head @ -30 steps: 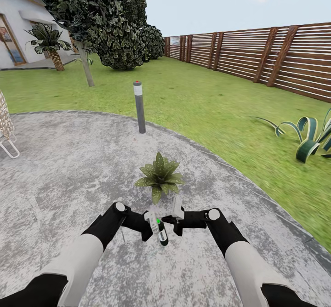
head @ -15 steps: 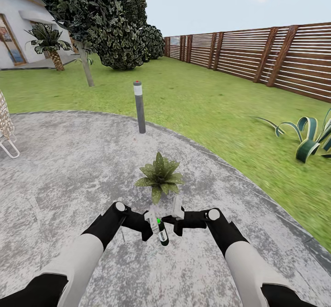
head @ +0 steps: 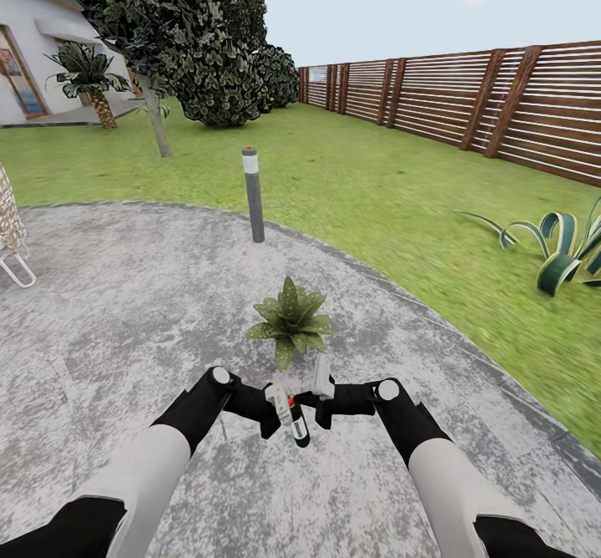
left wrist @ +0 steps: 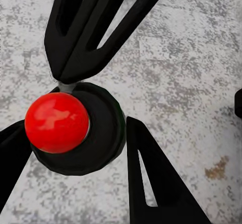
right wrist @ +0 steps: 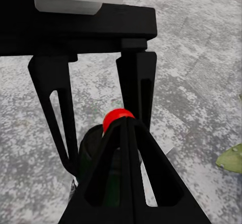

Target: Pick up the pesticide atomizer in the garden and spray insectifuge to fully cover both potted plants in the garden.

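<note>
Two grippers meeting at a spray bottle over grey paving

Both arms are reaching forward over the round mottled paving (head: 125, 307). The left gripper (head: 280, 408) is gripping the pesticide atomizer (head: 294, 421), its fingers (left wrist: 151, 178) closing around the bottle's black end, where a red ball (left wrist: 56, 122) is showing. The right gripper (head: 321, 391) is sitting just beside the bottle, fingers (right wrist: 126, 168) pressed together, holding nothing. One potted plant (head: 290, 318) is standing just ahead.

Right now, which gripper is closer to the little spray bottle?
Left. The left gripper is clamped around the pesticide atomizer, while the right gripper sits just beside it, fingers near the red button.
</note>
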Available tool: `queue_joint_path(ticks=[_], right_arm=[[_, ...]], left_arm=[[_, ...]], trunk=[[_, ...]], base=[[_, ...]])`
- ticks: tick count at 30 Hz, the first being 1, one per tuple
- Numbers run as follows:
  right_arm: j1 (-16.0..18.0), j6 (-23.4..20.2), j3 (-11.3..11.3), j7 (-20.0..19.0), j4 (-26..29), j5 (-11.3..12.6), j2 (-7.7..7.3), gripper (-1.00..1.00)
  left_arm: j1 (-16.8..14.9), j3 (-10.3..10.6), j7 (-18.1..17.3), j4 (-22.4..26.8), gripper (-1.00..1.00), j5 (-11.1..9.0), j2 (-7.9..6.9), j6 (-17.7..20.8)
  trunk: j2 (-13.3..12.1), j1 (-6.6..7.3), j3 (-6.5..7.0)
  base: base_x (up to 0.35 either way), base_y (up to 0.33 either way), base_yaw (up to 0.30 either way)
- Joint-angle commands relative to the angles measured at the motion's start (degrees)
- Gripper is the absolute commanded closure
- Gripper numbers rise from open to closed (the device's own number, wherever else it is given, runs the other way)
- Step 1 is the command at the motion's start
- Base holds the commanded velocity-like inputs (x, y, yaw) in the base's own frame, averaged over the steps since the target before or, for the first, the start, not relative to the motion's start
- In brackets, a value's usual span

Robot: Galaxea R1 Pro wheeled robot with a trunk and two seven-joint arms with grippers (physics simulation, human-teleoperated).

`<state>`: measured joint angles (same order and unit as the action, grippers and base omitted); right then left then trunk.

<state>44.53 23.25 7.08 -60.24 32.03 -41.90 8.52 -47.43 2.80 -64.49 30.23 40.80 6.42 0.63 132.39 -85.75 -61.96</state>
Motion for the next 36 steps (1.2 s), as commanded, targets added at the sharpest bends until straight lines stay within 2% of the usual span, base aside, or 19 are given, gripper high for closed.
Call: queue_joint_path(ticks=[1, 7, 8, 9, 11, 17, 21, 23, 24, 25, 28, 30, 31, 32, 33, 35, 36], right_arm=[[0.0, 0.2, 0.5, -0.3, 0.1, -0.5, 0.10, 1.00], [0.0, 0.2, 0.5, -0.3, 0.1, -0.5, 0.10, 1.00], [0.0, 0.2, 0.5, -0.3, 0.1, -0.5, 0.10, 1.00], [0.0, 0.2, 0.5, -0.3, 0.1, -0.5, 0.08, 1.00], [0.0, 0.2, 0.5, -0.3, 0.1, -0.5, 0.04, 1.00], [0.0, 0.2, 0.5, -0.4, 0.1, -0.5, -0.17, 1.00], [-0.1, 0.2, 0.5, -0.4, 0.0, -0.6, -0.52, 1.00], [-0.1, 0.2, 0.6, -0.4, 0.0, -0.5, -0.99, 1.00], [-0.1, 0.3, 0.6, -0.4, 0.0, -0.5, -1.12, -1.00], [-0.1, 0.3, 0.6, -0.4, 0.0, -0.5, -1.30, -1.00], [-0.2, 0.3, 0.7, 0.0, -0.2, -0.4, -2.83, -1.00], [-0.3, 0.4, 0.9, 1.9, -1.8, -0.2, -5.05, -1.00], [-0.3, 0.4, 0.9, 4.5, -2.9, -0.2, -6.05, -1.00], [-0.7, 0.5, 1.0, 8.5, -4.3, -0.1, -6.88, -1.00], [-1.5, 0.5, 1.0, 13.5, -6.1, 0.0, -7.51, -1.00], [-3.9, 0.5, 1.1, 26.1, -11.3, 1.4, -8.16, -1.00], [-5.1, 0.6, 1.0, 33.5, -14.7, 3.0, -8.48, -1.00]], left_arm=[[0.0, 0.0, -0.2, 0.1, 1.00, 0.2, 0.00, 0.1], [0.6, 0.4, 0.0, -0.5, 1.00, 1.1, -0.86, 0.0], [0.7, 0.4, 0.1, -0.7, 1.00, 1.7, -1.68, 0.0], [0.9, 0.5, 0.2, -0.9, 1.00, 2.4, -4.59, 0.0], [1.0, 0.5, 0.2, -0.9, 1.00, 2.4, -7.26, 0.0], [1.1, 0.5, 0.2, -1.0, 1.00, 2.4, -12.81, -0.2], [1.9, 0.0, 0.4, -1.5, 1.00, 1.8, -16.83, -3.9], [2.0, -0.2, 0.5, -3.0, 1.00, 1.5, -18.39, -4.6], [2.1, -0.3, 0.7, -3.9, 1.00, 1.4, -19.05, -4.8], [2.1, -0.5, 1.3, -4.9, 1.00, 0.9, -19.49, -5.0], [2.1, -2.4, 5.3, -10.4, 1.00, -4.1, -19.88, -5.8], [2.2, -2.9, 10.9, -14.6, 1.00, -7.1, -19.94, -8.5], [2.2, -3.1, 13.6, -16.2, 1.00, -8.2, -19.92, -9.3], [2.2, -3.2, 16.5, -17.9, 1.00, -9.8, -19.89, -9.9], [2.2, -3.2, 19.7, -20.1, 1.00, -12.1, -19.88, -10.2], [3.4, -3.2, 26.9, -23.7, 1.00, -19.4, -19.81, -11.1], [4.9, -3.2, 30.8, -24.3, 1.00, -23.4, -19.67, -12.3]], trunk=[[0.0, 0.01, -0.05], [0.0, 0.01, -0.05], [0.0, 0.01, -0.05], [0.0, 0.01, -0.05], [0.0, 0.01, -0.05], [0.0, 0.01, -0.05], [0.0, 0.01, -0.05], [0.0, 0.01, -0.05], [0.0, 0.01, -0.05], [0.0, 0.01, -0.05], [0.0, 0.01, -0.05], [0.0, 0.01, -0.05], [0.0, 0.01, -0.05], [0.0, 0.01, -0.05], [0.0, 0.01, -0.05], [0.0, 0.01, -0.05], [0.0, 0.01, -0.05]], base=[[0.000, 0.000, 0.000], [0.000, 0.000, 0.000], [0.000, 0.000, 0.000], [0.000, 0.000, 0.000], [0.000, 0.000, 0.000], [0.000, 0.000, 0.000], [0.000, 0.000, 0.000], [0.000, 0.000, 0.000], [0.000, 0.000, 0.000], [0.000, 0.000, 0.000], [0.000, 0.000, 0.000], [0.000, 0.000, 0.000], [0.000, 0.000, 0.000], [0.000, 0.000, 0.000], [0.000, 0.000, 0.000], [0.000, 0.000, 0.000], [0.000, 0.000, 0.000]])
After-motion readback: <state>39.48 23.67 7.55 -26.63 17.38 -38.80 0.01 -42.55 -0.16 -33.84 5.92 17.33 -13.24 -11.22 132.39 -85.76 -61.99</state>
